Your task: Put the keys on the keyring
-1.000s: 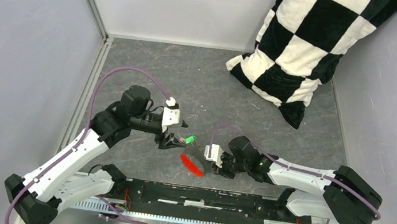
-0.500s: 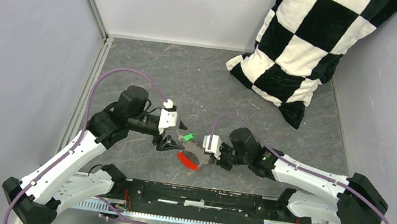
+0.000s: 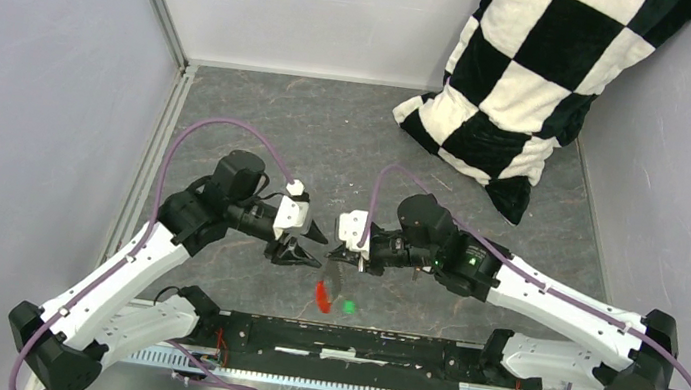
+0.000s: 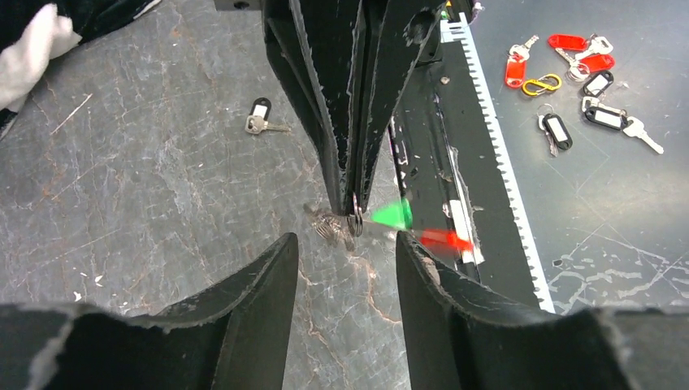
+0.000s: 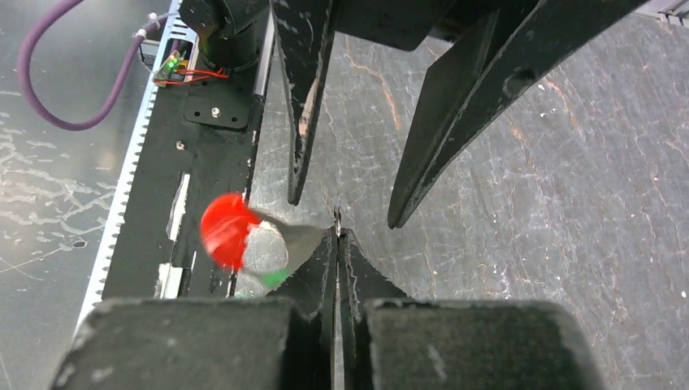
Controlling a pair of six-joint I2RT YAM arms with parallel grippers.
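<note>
Item inspected: the keyring (image 4: 355, 221), a thin wire loop, is pinched at the very tips of the right gripper (image 4: 351, 203), whose jaws are fully closed on it and hold it clear of the table (image 4: 122, 203). The keys hang from it directly below that gripper: the green key (image 4: 393, 214) and the red key (image 4: 445, 239) to one side, the dark metal key (image 4: 327, 228) bunched to the other. The coloured ones are blurred, which suggests the bunch is swinging. Whether every key is threaded on cannot be confirmed. Judgement on handling: the bunch is very light, loose and prone to swing. The wire is stiff but thin and slick, so it could slip from the pads. The plastic key bodies offer the broadest, surest purchase. The left gripper (image 4: 345, 240) faces the right gripper tip to tip, its jaws partly apart and holding nothing. A loose black-tagged key (image 4: 260, 116) lies on the table beyond the right gripper, and a heap of spare keys (image 4: 581, 81) lies well apart from it.
</note>
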